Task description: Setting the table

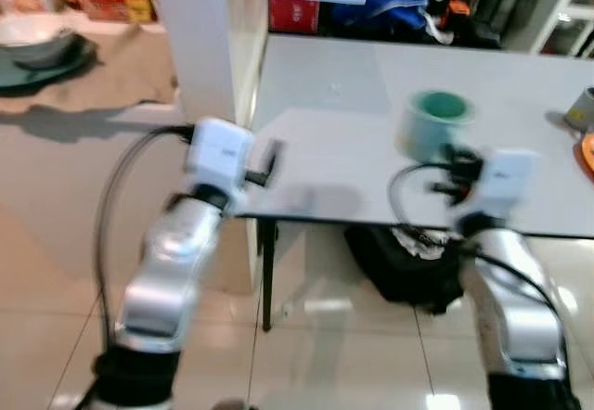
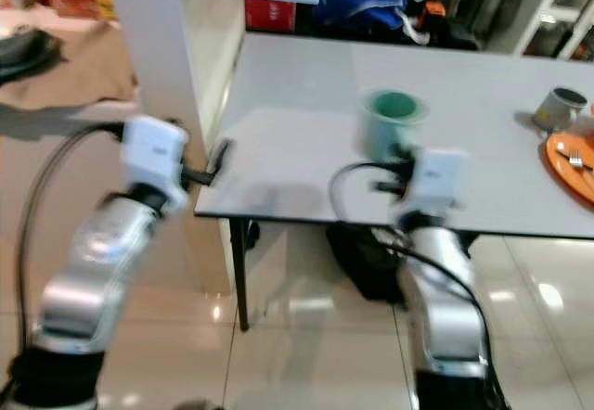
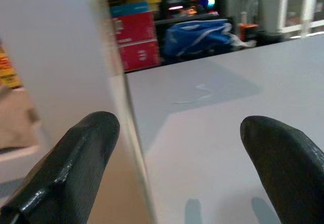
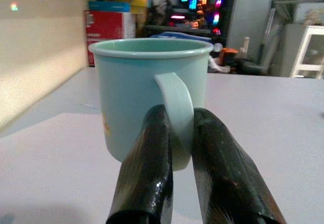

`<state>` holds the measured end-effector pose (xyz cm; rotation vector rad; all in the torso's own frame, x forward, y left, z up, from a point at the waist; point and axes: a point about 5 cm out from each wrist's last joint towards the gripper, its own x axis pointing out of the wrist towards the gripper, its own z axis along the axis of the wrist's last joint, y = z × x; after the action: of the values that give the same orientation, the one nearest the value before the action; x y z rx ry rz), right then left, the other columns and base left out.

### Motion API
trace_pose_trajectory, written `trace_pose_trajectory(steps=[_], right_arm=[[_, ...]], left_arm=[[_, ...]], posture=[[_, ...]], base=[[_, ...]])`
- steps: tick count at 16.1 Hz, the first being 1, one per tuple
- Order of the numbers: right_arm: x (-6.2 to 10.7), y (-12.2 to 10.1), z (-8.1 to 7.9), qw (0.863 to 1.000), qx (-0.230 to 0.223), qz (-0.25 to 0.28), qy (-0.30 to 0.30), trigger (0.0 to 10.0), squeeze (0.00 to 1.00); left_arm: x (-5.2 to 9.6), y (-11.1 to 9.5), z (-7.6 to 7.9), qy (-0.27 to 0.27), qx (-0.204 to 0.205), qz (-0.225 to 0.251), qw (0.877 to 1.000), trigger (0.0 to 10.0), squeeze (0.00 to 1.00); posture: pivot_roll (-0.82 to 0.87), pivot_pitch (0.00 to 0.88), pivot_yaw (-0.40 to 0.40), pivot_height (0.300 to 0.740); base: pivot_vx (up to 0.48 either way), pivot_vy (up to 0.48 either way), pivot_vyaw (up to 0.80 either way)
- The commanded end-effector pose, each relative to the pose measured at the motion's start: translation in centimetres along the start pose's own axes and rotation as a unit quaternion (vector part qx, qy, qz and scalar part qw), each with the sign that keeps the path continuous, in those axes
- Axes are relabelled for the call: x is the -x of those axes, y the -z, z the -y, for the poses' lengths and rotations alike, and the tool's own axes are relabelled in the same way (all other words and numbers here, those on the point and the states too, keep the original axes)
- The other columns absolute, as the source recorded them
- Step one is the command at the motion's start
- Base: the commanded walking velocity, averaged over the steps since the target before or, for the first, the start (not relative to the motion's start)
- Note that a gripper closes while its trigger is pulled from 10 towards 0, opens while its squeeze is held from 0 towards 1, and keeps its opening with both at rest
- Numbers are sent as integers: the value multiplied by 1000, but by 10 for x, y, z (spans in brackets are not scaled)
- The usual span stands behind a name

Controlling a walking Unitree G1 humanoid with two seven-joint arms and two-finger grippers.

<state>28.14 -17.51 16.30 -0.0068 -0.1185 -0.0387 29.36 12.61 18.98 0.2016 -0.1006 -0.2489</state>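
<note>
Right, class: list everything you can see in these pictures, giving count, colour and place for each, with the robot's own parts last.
Table: one, white, before the robot.
Mug: one, pale green, above the table's near edge, held by its handle.
Second mug: one, grey, at the table's far right.
Plate: one, orange, at the table's right edge.
Bag: one, black, on the floor under the table.
Left gripper: open, at the table's near left corner.
Right gripper: shut on the mug's handle.

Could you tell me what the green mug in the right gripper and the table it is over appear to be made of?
The mug, pinched by its handle in the right gripper, looks like glazed ceramic or enamelled metal: pale green, smooth, with a thin rolled rim and a soft sheen. The table looks like matte grey laminate or painted board on thin dark legs, with only dull reflections.
</note>
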Motion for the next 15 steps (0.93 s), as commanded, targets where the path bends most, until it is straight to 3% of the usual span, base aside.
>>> trace_pose_trajectory(steps=[1, 11, 13, 15], right_arm=[[1, -6, 11, 1000, 5, 11, 20, 10000, 0], [1, 3, 7, 1000, 5, 5, 26, 10000, 0], [-2, 6, 3, 1000, 1, 4, 17, 10000, 0], [-16, 15, -7, 1000, 6, -16, -23, 10000, 0]], left_arm=[[-2, -5, 8, 15, 3, 8, 1000, 10000, 0], [7, 0, 13, 21, 1, -5, 1000, 10000, 0], [10, 2, 14, 23, -1, -11, 1000, 10000, 0], [17, 5, 22, 67, -19, -23, 997, 10000, 0]], posture=[[27, 46, -45, 740], [38, 64, -50, 740], [42, 75, -54, 740], [61, 109, -59, 740]], base=[[379, 0, 0], [372, 0, 0], [339, 0, 0], [0, 0, 0]])
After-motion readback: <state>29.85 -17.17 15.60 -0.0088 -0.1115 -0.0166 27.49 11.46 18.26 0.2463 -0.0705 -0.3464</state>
